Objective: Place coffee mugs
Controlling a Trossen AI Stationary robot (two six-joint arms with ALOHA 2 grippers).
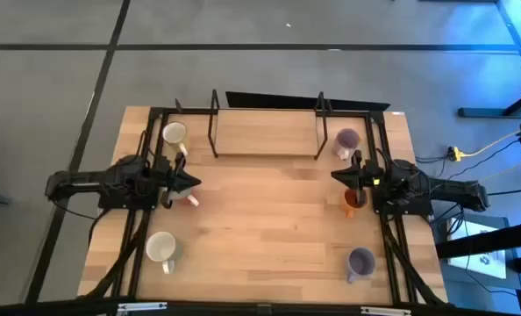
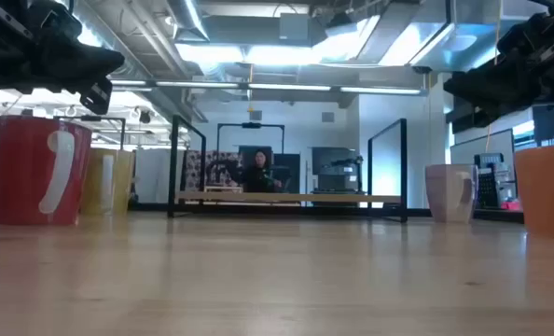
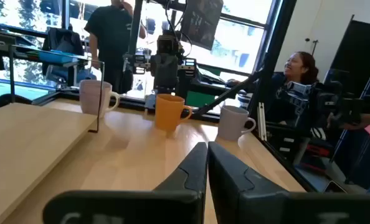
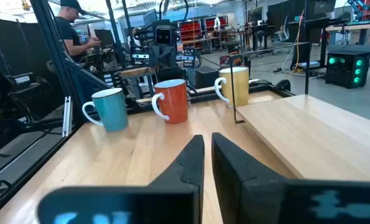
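Observation:
Three mugs stand along the table's left side: a yellow one [image 1: 174, 133] [image 4: 235, 86] at the far end, a red one with a white handle [image 1: 191, 200] [image 4: 172, 101] in the middle, and a teal one [image 1: 161, 248] [image 4: 110, 109] near the front. On the right side stand a pale purple mug [image 1: 347, 139] [image 3: 98, 96], an orange mug [image 1: 354, 200] [image 3: 170, 111] and another pale purple mug [image 1: 360, 261] [image 3: 236, 121]. My left gripper [image 1: 196, 183] [image 3: 207, 163] hovers shut beside the red mug. My right gripper [image 1: 334, 174] [image 4: 208, 158] hovers shut next to the orange mug. Both point toward the table's middle.
A wooden shelf board in a black wire frame [image 1: 265, 132] stands at the far middle of the table. Black frame rails [image 1: 146, 228] run along both sides. The bare wooden middle [image 1: 269, 219] lies between the grippers. People [image 3: 113, 37] are in the room beyond the table.

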